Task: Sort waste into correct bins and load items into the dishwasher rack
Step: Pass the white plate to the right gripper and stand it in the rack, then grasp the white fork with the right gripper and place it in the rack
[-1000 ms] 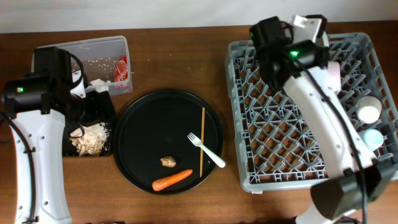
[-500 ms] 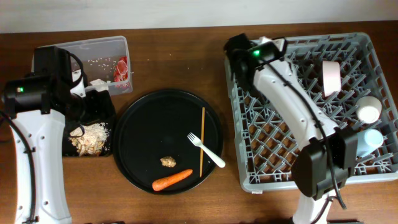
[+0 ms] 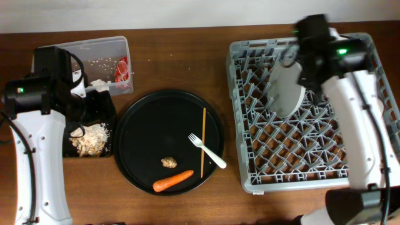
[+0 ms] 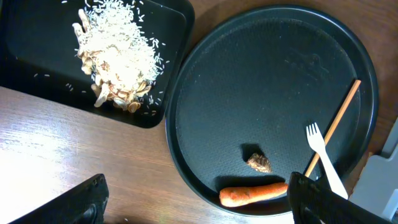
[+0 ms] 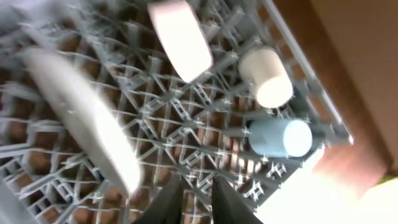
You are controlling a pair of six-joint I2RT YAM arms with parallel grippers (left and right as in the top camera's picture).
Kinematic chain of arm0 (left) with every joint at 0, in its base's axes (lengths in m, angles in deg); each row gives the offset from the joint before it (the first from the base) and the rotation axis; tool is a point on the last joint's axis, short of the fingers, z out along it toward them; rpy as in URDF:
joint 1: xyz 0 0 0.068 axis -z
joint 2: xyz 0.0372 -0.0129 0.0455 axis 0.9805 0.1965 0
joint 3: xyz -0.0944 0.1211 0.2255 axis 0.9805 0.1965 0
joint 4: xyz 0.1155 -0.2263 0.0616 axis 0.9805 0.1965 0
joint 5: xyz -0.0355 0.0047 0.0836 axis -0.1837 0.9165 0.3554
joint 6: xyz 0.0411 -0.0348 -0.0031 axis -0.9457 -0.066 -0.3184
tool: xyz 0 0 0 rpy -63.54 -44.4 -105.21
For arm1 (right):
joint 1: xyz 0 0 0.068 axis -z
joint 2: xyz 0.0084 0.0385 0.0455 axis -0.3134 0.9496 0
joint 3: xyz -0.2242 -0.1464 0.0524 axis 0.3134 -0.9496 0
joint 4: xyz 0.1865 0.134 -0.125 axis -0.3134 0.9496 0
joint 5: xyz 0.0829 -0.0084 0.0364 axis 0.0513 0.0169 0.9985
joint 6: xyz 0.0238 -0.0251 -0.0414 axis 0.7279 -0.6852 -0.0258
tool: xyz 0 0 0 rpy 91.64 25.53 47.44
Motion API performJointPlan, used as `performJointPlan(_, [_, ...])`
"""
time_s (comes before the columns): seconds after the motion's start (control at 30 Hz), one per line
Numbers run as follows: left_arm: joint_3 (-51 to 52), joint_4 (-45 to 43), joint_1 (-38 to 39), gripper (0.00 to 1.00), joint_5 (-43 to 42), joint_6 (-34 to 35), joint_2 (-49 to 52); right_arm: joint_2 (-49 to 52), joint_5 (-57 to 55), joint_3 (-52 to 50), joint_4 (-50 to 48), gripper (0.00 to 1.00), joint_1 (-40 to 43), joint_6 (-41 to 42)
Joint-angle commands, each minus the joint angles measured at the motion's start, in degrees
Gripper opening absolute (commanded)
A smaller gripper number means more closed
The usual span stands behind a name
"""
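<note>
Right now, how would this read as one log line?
left gripper open, empty | right gripper over rack | plate in rack | carrot, fork, chopstick on round tray

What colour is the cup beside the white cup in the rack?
Light blue; the cup shows best in the right wrist view.
</note>
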Motion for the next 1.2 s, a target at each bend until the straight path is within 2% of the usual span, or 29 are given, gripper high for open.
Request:
performJointPlan(0.0, [0.24,0.04,-0.09,0.92,0.2,-0.13,-0.02,1.64,12.17,-3.17,-1.77,0.19,7.5,-5.25])
performJointPlan(0.03, [0.24,0.07,-0.09,0.91,0.2,-0.13,-0.02,2.84,17.53,-5.44,-3.78,0.19,9.14,-10.01])
performJointPlan(0.07, [0.24,0.09,-0.09,0.91,0.2,-0.13,-0.02,3.74,19.28,-7.3,-4.87,0.19,9.64,-10.12])
performJointPlan(0.23, [0.24,0.55,-0.09,0.91,0.22,-0.13,-0.02,5.2,49.13,-13.6,-16.87,0.19,7.61,-32.59])
performJointPlan(0.3, [0.24,0.76,-0.09,0.91,0.22,-0.13,-0.02,4.2,49.64,-13.46,-18.1,0.19,7.56,-32.68])
performJointPlan(0.37, [0.24,0.68,-0.09,0.91,0.22,-0.13,-0.02,2.27,52.92,-13.46,-18.03,0.2,7.56,-38.12])
performJointPlan(0.4, [0.24,0.68,-0.09,0.92,0.22,-0.13,-0.02,1.38,49.7,-13.42,-17.55,0.25,7.89,-37.35])
performJointPlan(0.5, [0.24,1.01,-0.09,0.94,0.2,-0.13,-0.02,-2.19,28.94,-13.25,-14.64,0.31,9.73,-22.95])
performJointPlan(0.53, [0.24,1.07,-0.09,0.94,0.13,-0.13,-0.02,-4.83,26.1,-13.25,-13.29,0.34,10.58,-22.14])
performJointPlan(0.57, [0.28,1.07,-0.09,0.95,-0.48,-0.15,-0.02,-7.45,25.92,-13.27,-12.5,0.35,11.19,-22.21])
performJointPlan(0.63, [1.73,1.05,0.04,0.96,-3.52,-0.17,0.0,-14.29,26.67,-13.27,-8.28,0.52,11.39,-23.34])
performJointPlan(0.7, [5.18,0.85,1.31,0.96,-3.58,-0.48,-0.02,-16.52,38.42,-13.27,-5.79,0.53,10.6,-28.09])
performJointPlan(0.73, [8.04,-0.28,2.03,0.96,-3.48,-0.57,-0.02,-16.74,46.86,-13.27,-3.8,0.55,8.59,-33.33])
performJointPlan(0.77, [10.4,-1.22,2.23,0.96,-3.5,-0.55,-0.02,-16.59,50.27,-13.42,-2.49,0.57,6.23,-35.82])
performJointPlan(0.87, [17.9,-4.66,2.16,0.96,-3.43,-0.55,0.0,-14.43,50.6,-14.8,-2.6,0.64,-7.76,-39.85])
performJointPlan(0.97, [22.23,-7.13,2.16,0.96,-3.43,-0.55,0.0,-7.43,48.04,-15.32,-5.11,0.64,-20.52,-39.82])
performJointPlan(1.03, [23.39,-8.22,2.16,0.96,-2.51,-0.52,0.0,-0.44,47.82,-15.32,-7.39,0.66,-26.14,-39.12])
performJointPlan(1.17, [23.65,-8.44,2.16,0.96,-1.88,-0.55,0.0,13.25,46.56,-15.32,-11.13,0.66,-31.52,-35.26])
